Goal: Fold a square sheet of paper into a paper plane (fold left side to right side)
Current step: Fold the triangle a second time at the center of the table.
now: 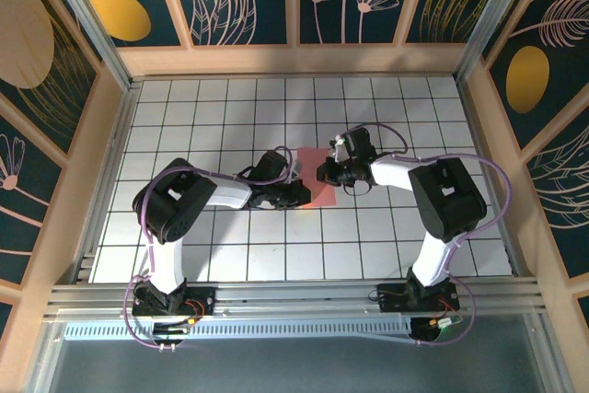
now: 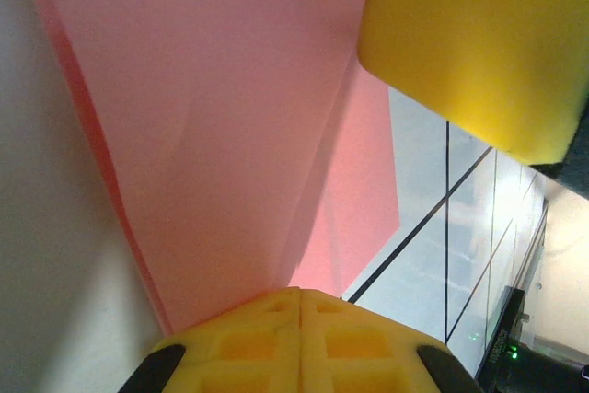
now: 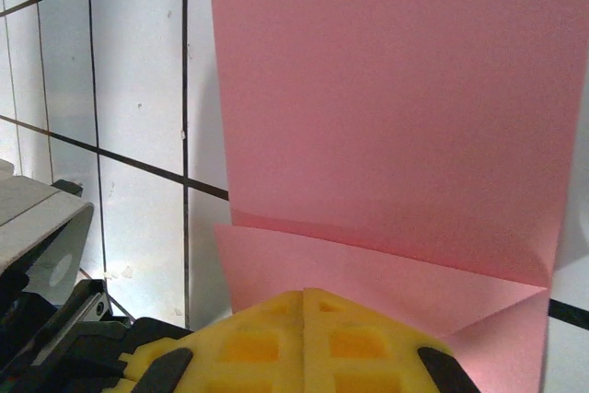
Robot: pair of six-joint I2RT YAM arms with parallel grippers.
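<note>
Salmon-pink paper, thin and near weightless. The square sheet of paper [image 1: 322, 195] lay mid-worktop [image 1: 230, 108] between both arms, partly creased, with one flap [image 3: 368, 273] turned over at the right wrist's end.

Left gripper [image 2: 299, 319] was closed with the sheet's edge running into the seam between its fingers, so it looked pinched there. The paper rose off the worktop in a loose tent.

Right gripper [image 3: 304, 319] was closed too, tip at the flap. Pinching or just pressing, couldn't tell.

Handling judgement: floppy, no stiffness beyond the creases. It likely slides on the smooth worktop and crumples or tears under a hard tug. Best hold is a light pinch at an edge or corner, with the other gripper pinning the far side while the fold goes over.
</note>
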